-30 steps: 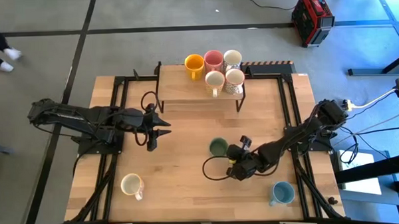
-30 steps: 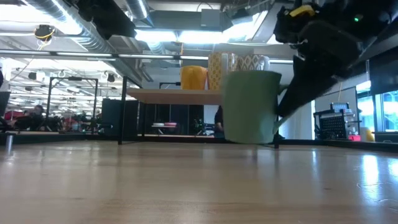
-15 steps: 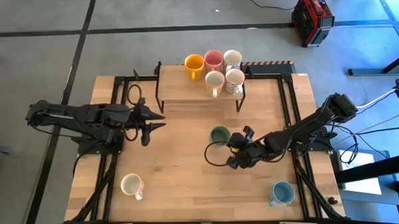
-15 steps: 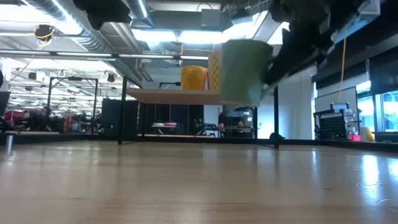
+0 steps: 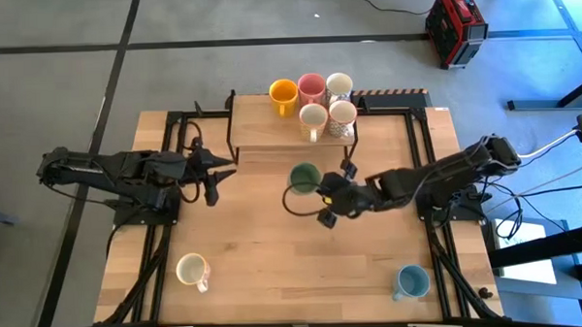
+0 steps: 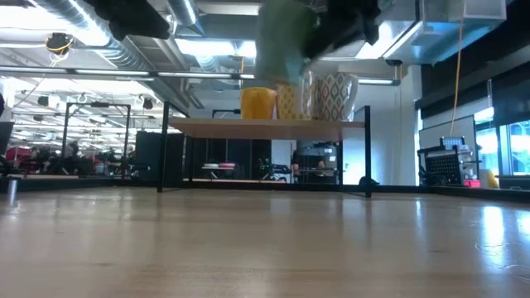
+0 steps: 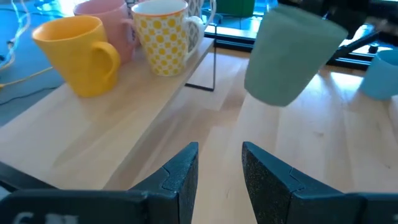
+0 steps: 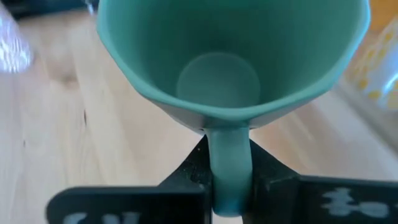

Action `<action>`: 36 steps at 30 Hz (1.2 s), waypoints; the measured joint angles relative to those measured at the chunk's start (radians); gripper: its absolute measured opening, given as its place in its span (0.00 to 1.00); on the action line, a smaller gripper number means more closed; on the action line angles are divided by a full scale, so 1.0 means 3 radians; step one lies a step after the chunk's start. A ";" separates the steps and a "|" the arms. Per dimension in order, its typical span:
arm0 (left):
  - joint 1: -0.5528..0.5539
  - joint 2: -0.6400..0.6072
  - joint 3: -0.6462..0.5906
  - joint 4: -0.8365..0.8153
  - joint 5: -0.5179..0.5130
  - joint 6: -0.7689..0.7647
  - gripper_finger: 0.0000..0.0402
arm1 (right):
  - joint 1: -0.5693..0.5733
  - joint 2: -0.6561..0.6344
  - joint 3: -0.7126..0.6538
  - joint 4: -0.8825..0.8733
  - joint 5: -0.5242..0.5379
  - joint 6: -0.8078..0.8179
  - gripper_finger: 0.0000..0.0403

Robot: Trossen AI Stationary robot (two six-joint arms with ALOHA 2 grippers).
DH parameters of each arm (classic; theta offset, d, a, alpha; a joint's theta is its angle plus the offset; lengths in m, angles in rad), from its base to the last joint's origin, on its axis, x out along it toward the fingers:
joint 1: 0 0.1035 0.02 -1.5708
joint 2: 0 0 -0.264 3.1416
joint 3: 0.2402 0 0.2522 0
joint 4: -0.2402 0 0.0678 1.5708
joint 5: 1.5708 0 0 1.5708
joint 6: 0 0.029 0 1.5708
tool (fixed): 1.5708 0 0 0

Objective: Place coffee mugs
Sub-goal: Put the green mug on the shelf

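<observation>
We note right gripper (image 5: pixel 323 195) fingers clamped on green mug (image 5: pixel 304 178) handle, mug aloft near shelf (image 5: pixel 271 135), left gripper (image 5: pixel 225 172) fingers narrowly parted, above bench (image 5: pixel 275 271).

green mug (image 8: pixel 230 68): smooth glazed ceramic, satin sheen. table (image 5: pixel 265 252): pale matt wood, visible grain. shelf (image 5: pixel 271 135): matching wood top, black metal frame. right gripper (image 8: pixel 229 186): matt black plastic.

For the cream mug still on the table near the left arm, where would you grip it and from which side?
Grip the cream mug by its handle, which sticks out toward the table's front edge. It stands upright with bare table around it, so the left claw could probably come down from above on that side.
</observation>
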 joint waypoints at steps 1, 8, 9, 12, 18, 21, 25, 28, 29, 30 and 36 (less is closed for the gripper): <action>0.0000 -0.0001 0.0000 0.0001 -0.0034 0.0001 0.29 | -0.0043 0.0000 0.0053 0.0003 -0.0001 -0.0048 0.05; 0.0000 -0.0076 0.0001 -0.0040 -0.0078 -0.0015 0.29 | -0.0149 0.0144 0.0373 -0.0012 0.0076 -0.0043 0.05; 0.0000 -0.0087 0.0001 -0.0052 -0.0069 -0.0016 0.29 | -0.0145 0.0209 0.0464 -0.0068 0.0091 -0.0020 0.05; 0.0000 -0.0117 0.0002 -0.0042 -0.0057 0.0000 0.29 | -0.0139 0.0445 0.0815 -0.0316 0.0139 0.0113 0.05; 0.0048 -0.0147 0.0005 -0.0066 -0.0070 0.0006 0.29 | -0.0273 0.0959 0.1540 -0.0917 0.0320 0.0530 0.05; 0.0074 -0.0145 0.0005 -0.0069 -0.0076 0.0008 0.29 | -0.0363 0.1158 0.1816 -0.1164 0.0282 0.0722 0.05; 0.0108 -0.0144 0.0005 -0.0066 -0.0080 0.0009 0.29 | -0.0464 0.1305 0.2007 -0.1219 0.0206 0.0865 0.05; 0.0125 -0.0145 0.0005 -0.0063 -0.0080 0.0009 0.29 | -0.0530 0.1334 0.2025 -0.1156 0.0214 0.0961 0.05; 0.0125 -0.0145 0.0005 -0.0063 -0.0083 0.0009 0.29 | -0.0551 0.1341 0.2026 -0.1138 0.0210 0.0973 0.05; 0.0125 -0.0145 0.0005 -0.0064 -0.0083 0.0009 0.29 | -0.0574 0.1344 0.2025 -0.1141 0.0200 0.0979 0.05; 0.0125 -0.0145 0.0005 -0.0065 -0.0081 0.0009 0.29 | -0.0716 0.1344 0.2025 -0.1142 0.0223 0.1108 0.05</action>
